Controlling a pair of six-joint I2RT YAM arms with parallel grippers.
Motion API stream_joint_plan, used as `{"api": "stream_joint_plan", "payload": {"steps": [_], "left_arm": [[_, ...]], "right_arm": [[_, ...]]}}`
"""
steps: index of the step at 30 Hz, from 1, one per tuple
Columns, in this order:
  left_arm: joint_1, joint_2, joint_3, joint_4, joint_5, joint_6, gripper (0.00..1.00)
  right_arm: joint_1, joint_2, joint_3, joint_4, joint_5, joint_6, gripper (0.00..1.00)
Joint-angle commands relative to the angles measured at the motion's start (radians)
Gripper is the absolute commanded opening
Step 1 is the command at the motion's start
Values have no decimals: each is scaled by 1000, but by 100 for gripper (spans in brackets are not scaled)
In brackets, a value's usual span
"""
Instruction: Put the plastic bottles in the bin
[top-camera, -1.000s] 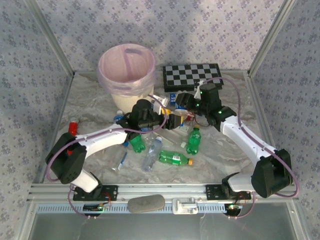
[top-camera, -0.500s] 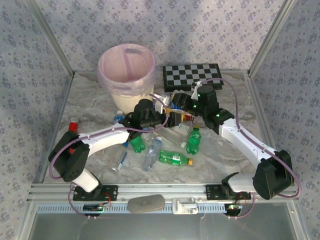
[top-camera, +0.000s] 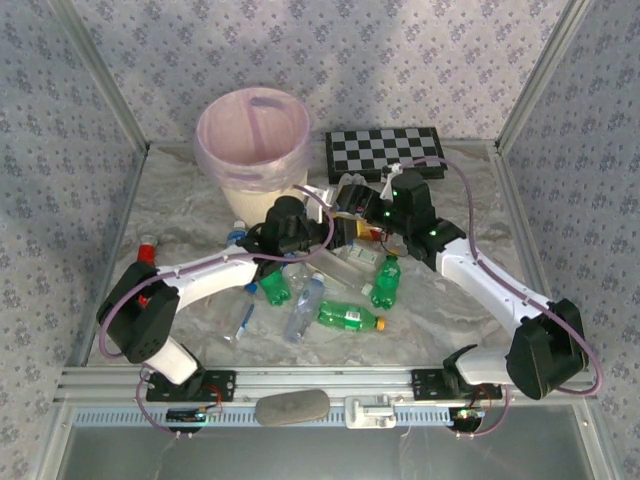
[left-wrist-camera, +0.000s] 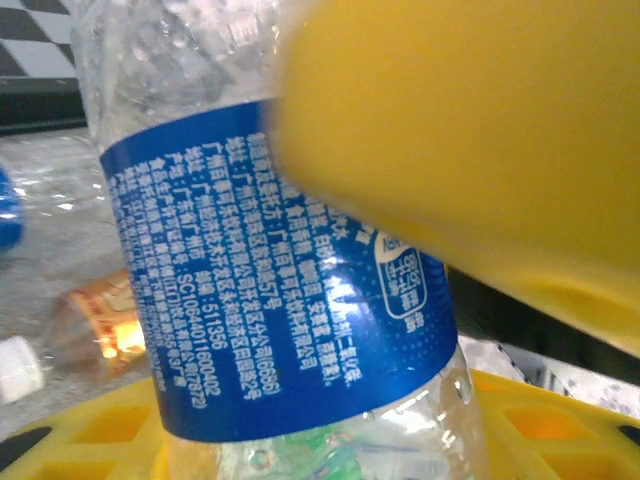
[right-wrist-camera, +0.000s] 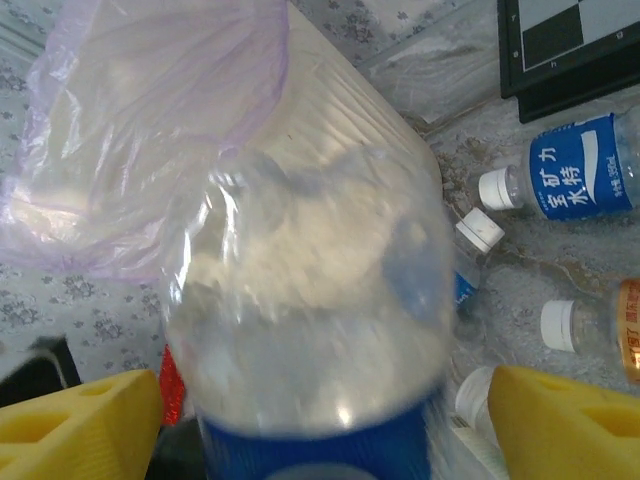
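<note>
My left gripper (top-camera: 335, 232) is shut on a clear bottle with a blue label (left-wrist-camera: 250, 300), which stands between its yellow fingers (left-wrist-camera: 480, 130). My right gripper (top-camera: 356, 204) is opening around another clear blue-labelled bottle (right-wrist-camera: 310, 300), held off the table and pointing at the bin (right-wrist-camera: 150, 130). The round cream bin (top-camera: 252, 130) with its pink bag stands at the back left, just beyond both grippers. Green bottles (top-camera: 386, 282) (top-camera: 350, 317) (top-camera: 273, 288) and a clear one (top-camera: 305, 305) lie in front of the arms. An orange-labelled bottle (left-wrist-camera: 95, 320) lies on the table.
A black-and-white chessboard (top-camera: 385, 153) lies at the back right of the bin. A red-capped bottle (top-camera: 147, 250) stands at the left edge. More white-capped bottles (right-wrist-camera: 580, 178) lie between the chessboard and the bin. The table (top-camera: 470, 310) is covered in crumpled pale sheeting.
My right gripper has barely moved, opening around its bottle. The left gripper has shifted only slightly with its bottle.
</note>
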Motion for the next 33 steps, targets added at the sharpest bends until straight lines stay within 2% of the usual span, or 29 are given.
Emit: {"api": "stream_joint_plan", "payload": {"steps": [1,5,10,17,24,28,33], "left_arm": [[37,-32,-23,22,-22,-22,54],[76,-90,-47,-47,-41,15,54],[137,-190,-25,-169,-92,97,53],[237,-248,189,-395,-82,242,52],[369,-153,504,-652,-49,317,52],[451,-75,623,-713,20,300,52],[528,38,765,-808,29,314,52]], "right_arm": [[-47,-29,76,-81,-9,-65,90],[-119,-49,138,-149,-24,-115,90],[-172,-82,123,-185,1,-140,90],[-215,-113,4,-163,23,-84,91],[-217,-105,-95,-101,14,-8,91],[-214,-90,-118,-98,1,7,91],[-210,-89,-124,-104,1,2,91]]}}
